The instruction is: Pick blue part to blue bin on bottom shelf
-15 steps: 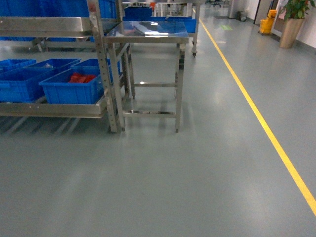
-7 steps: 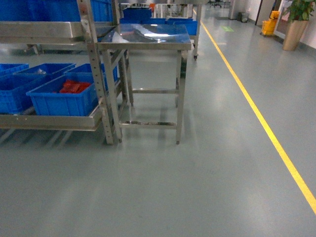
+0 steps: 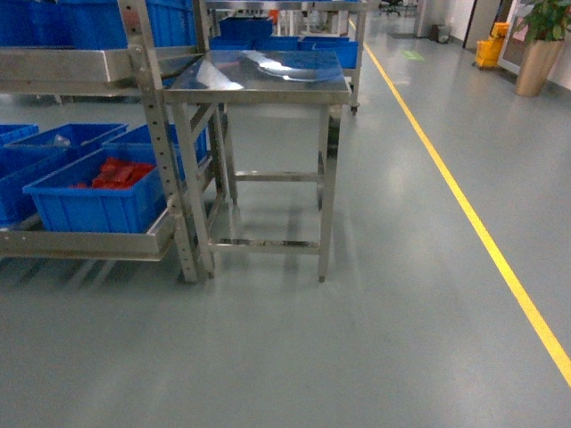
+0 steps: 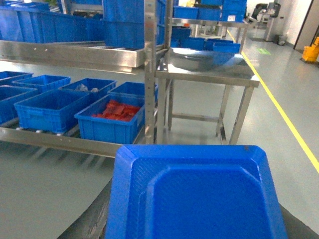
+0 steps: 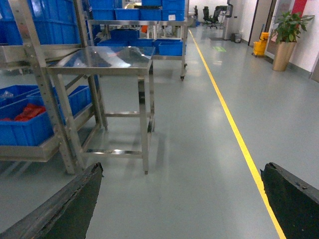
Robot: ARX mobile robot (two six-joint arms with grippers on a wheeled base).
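A grey floor [image 3: 357, 339] with a yellow line [image 3: 473, 223] is seen beside a steel table [image 3: 259, 80]. The blue part [image 4: 194, 194] is held under the left wrist camera; its fingers cannot be told. The right gripper [image 5: 182, 199] is spread wide. Blue bins [image 3: 94, 201] are set on the bottom shelf [image 3: 89, 245].

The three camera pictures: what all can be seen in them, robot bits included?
Shiny stainless-steel bottom shelf: one, silver, low on the rack at left, carrying bins.
Open blue plastic bins on that shelf: at least five in the left wrist view; the nearest holds red parts.
Stacked blue plastic bins on the upper tier: several, count unclear.
Stainless-steel table on four legs: one, silver, just right of the rack.
Yellow floor line: one, running along the grey floor at right.
Potted green plant: one, far right.
Yellow cart-like object: one, beside the plant.
Flat blue plastic panel: one, filling the bottom of the left wrist view.
Right gripper: black fingers spread wide, empty.
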